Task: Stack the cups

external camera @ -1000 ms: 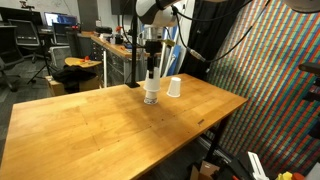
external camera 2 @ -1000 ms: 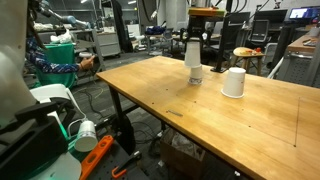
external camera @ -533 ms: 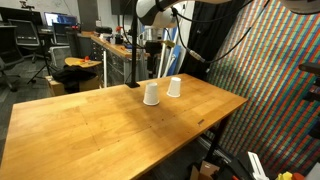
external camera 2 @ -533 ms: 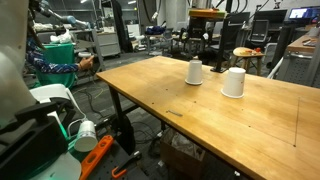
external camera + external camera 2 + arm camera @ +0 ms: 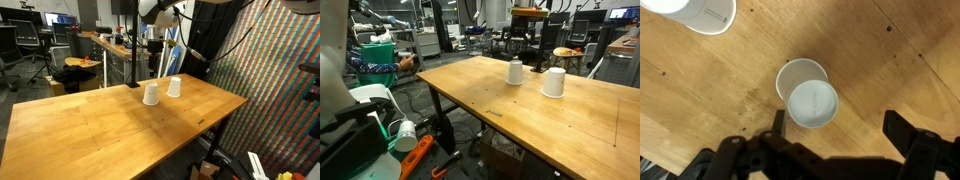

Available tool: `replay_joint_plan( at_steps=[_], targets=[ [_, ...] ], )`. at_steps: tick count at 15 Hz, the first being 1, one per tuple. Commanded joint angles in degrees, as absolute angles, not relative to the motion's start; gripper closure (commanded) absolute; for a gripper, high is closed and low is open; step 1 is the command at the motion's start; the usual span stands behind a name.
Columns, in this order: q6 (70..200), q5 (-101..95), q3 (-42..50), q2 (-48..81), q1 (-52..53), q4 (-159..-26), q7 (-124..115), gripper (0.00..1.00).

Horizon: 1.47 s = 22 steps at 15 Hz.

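White cup (image 5: 810,98) stands upside down, axis vertical, beneath the wide-open, empty tool (image 5: 840,130).

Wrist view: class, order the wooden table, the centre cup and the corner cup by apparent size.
Largest: wooden table.
Centre cup and corner cup: unranked, since the frame crops the corner cup.

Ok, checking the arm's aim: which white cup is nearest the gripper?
The upside-down cup centred in the wrist view, just by the gripper; the other white cup is cut off at that view's top corner, farther away.
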State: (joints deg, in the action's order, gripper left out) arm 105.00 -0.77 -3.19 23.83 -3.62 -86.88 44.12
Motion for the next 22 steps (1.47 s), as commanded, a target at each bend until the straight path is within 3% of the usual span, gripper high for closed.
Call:
replay_joint_plan(
  at_steps=[1, 22],
  targets=[
    [103.22, 0.39, -3.32, 23.39, -4.78, -83.96, 45.23, 0.00],
    [98.27, 0.55, -0.22, 25.90, -12.32, -73.95, 47.90, 0.00]
  ],
)
